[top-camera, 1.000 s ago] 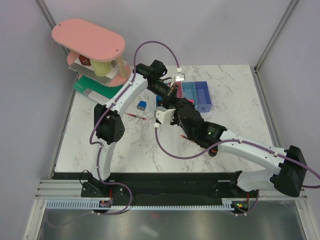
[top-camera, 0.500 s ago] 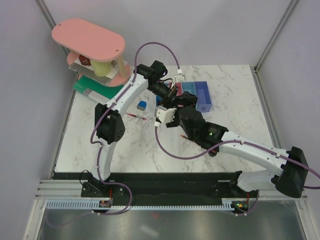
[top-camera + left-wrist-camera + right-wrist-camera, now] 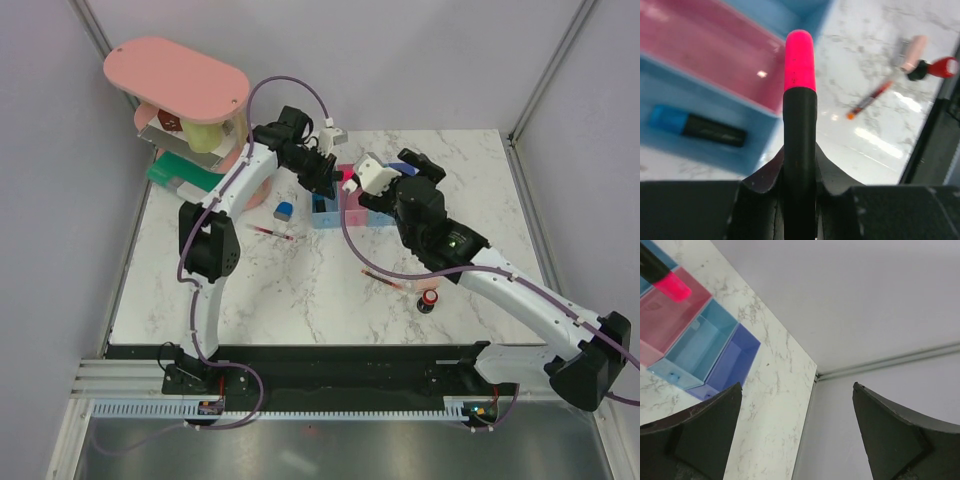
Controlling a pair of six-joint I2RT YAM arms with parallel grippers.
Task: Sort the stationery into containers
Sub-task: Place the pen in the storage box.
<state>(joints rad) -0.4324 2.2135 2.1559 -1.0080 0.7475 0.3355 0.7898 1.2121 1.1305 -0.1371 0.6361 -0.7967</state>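
My left gripper (image 3: 335, 178) (image 3: 800, 155) is shut on a pink-red marker (image 3: 348, 181) (image 3: 799, 100), gripped by its black part, the pink end hanging over the pink bin (image 3: 705, 55) (image 3: 353, 207). The light blue bin (image 3: 670, 145) beside it holds a blue-and-black marker (image 3: 695, 127). My right gripper (image 3: 408, 164) (image 3: 796, 387) is raised above the row's right end, open and empty. It looks down on another light blue bin (image 3: 700, 347) and the purple-blue bin (image 3: 732, 362). On the table lie a blue-white block (image 3: 284, 210), thin red pens (image 3: 272, 232) (image 3: 385, 280), a pale eraser (image 3: 912, 52) and a red-and-black knob (image 3: 428, 301).
A large pink oval-topped stand (image 3: 175, 80) and a green flat box (image 3: 175, 178) fill the back left corner. Grey walls close the table at the back and both sides. My right arm (image 3: 500, 275) stretches across the right half of the table.
My right gripper has opened wide and swung up and back from the middle of the table to the bins' right end. The left gripper shifted slightly back-left, still gripping the marker.
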